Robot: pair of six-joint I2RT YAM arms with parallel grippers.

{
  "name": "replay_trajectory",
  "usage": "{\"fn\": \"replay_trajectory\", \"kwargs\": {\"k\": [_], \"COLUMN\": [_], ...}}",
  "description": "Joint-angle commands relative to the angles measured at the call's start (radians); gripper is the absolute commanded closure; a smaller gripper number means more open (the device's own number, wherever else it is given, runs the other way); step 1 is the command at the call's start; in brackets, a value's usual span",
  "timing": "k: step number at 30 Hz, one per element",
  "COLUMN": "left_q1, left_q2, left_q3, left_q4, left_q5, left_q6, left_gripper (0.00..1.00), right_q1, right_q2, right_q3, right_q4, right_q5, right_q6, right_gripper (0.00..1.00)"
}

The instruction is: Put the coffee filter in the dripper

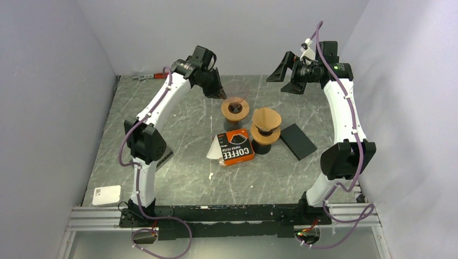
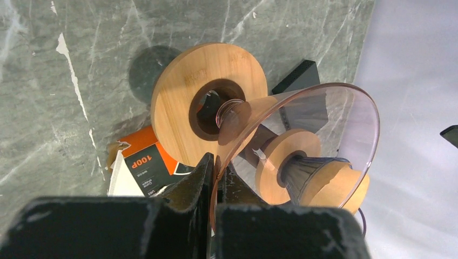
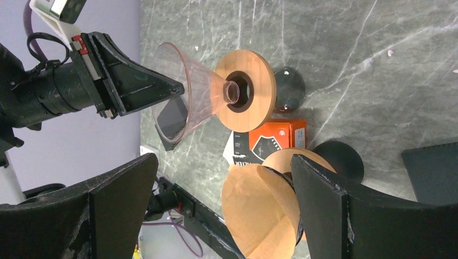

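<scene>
Brown paper filter (image 1: pixel 267 119) near the middle of the counter (image 1: pixel 183 178), perched open-mouthed on a second wooden stand (image 1: pixel 264 139), just right of the orange filter box (image 1: pixel 237 147). Probably feather-light, thin and floppy (creases or tears if squeezed hard), so best pinched gently at the upper rim, one finger inside and one outside.

Clear dripper (image 2: pixel 324 124) toward the far edge, spout at the hole of the wooden ring (image 2: pixel 178 91), apparently tilted rather than seated square. Left fingers (image 2: pixel 197 181) clamped on its rim wall. Looks rigid, slick and breakable, so no hard twisting there.

Right fingers (image 3: pixel 116 199) spread wide, holding nothing, raised near the far edge to the right of the dripper, well apart from the filter.
</scene>
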Motion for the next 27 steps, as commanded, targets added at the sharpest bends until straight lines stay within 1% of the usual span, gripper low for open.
{"fn": "replay_trajectory", "kwargs": {"k": [1,7,14,17,23,27], "left_q1": [0.001,0.000,-0.004,-0.005,-0.013,-0.022], "left_q2": [-0.028,-0.015,-0.004,-0.003,0.000,0.014], "left_q3": [0.004,-0.016,-0.001,-0.011,-0.022,-0.011], "left_q4": [0.008,0.017,-0.011,-0.005,0.014,0.007], "left_q5": [-0.013,0.000,-0.046,-0.039,-0.031,-0.028], "left_q6": [0.000,0.009,0.034,0.039,0.039,0.055], "left_gripper": [1.00,1.00,1.00,1.00,1.00,0.96], "right_q1": [-0.004,-0.004,-0.004,-0.022,-0.021,-0.018], "right_q2": [-0.012,-0.011,-0.014,-0.009,0.006,0.014], "right_q3": [-0.002,-0.004,-0.014,-0.015,-0.005,-0.002], "right_q4": [0.035,0.035,0.039,0.041,0.032,0.030], "right_q5": [-0.023,-0.021,-0.022,-0.027,-0.040,-0.048], "right_q6": [0.012,0.011,0.013,0.015,0.015,0.015], "right_gripper": [0.01,0.01,0.01,0.01,0.01,0.01]}}
